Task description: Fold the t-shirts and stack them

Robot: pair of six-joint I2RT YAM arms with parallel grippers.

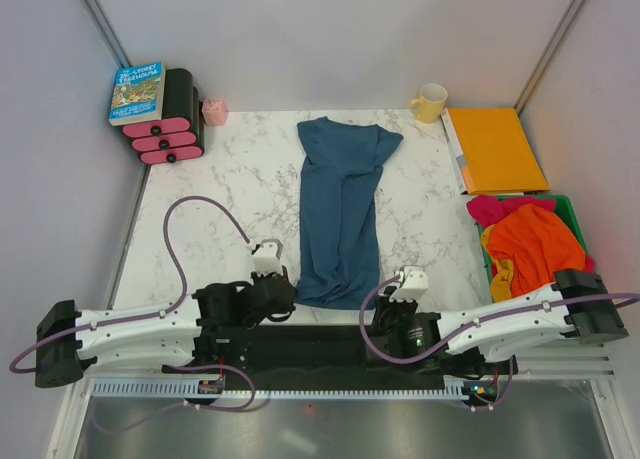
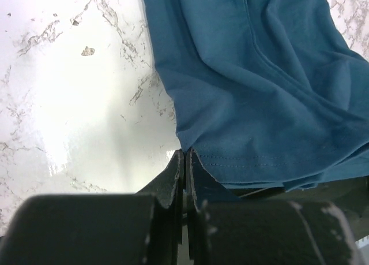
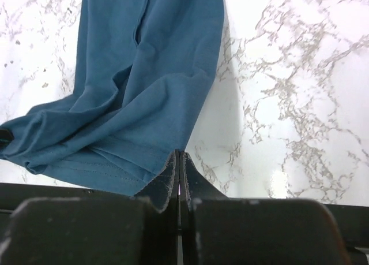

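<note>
Top external view, book (image 1: 136,92) title unreadable, teal t-shirt (image 1: 340,209) at twelve o'clock of left gripper (image 2: 184,161) and right gripper (image 3: 179,161), both pressed together at its hem corners

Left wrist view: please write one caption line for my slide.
Left tool shut on the hem corner of the teal t-shirt, on the marble table.

White marble-patterned table (image 1: 240,159), plain pale walls (image 1: 330,39), bright even light
</note>
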